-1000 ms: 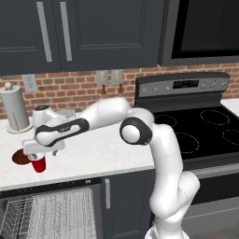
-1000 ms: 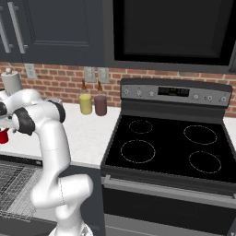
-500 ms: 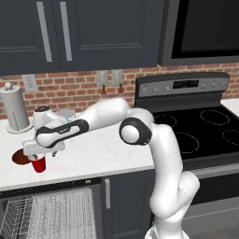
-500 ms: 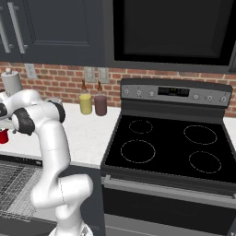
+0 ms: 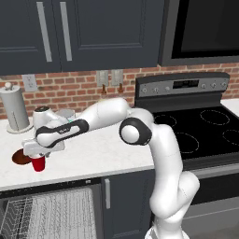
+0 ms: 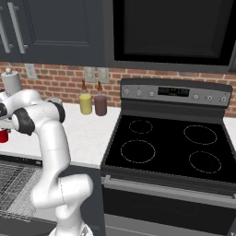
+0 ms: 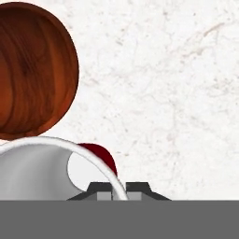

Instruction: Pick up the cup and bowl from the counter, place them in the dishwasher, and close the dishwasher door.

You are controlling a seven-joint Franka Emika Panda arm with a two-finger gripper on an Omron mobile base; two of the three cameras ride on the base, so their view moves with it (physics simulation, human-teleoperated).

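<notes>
The red cup (image 5: 38, 164) stands on the white counter (image 5: 93, 154) at the far left, right beside the dark reddish-brown bowl (image 5: 19, 158). My gripper (image 5: 39, 154) points down over the cup and is shut on its white rim. In the hand view my gripper (image 7: 119, 190) pinches the rim of the cup (image 7: 51, 144), with the bowl (image 7: 32, 70) just beyond it on the counter (image 7: 163, 93). The cup (image 6: 3, 136) also shows at the left edge of the right base view. Below the counter the dishwasher stands open, its grey wire rack (image 5: 51, 214) showing; I cannot make out the dishwasher door.
A paper-towel holder (image 5: 16, 109) stands behind the bowl by the brick wall. A yellow bottle (image 6: 85, 103) and a purple bottle (image 6: 100, 105) sit at the back of the counter. The black stove (image 6: 170, 143) lies to the right. Dark cabinets hang overhead.
The jaws have closed from wide open onto the cup's rim. The arm has barely moved, and the cup and bowl sit where they were.
</notes>
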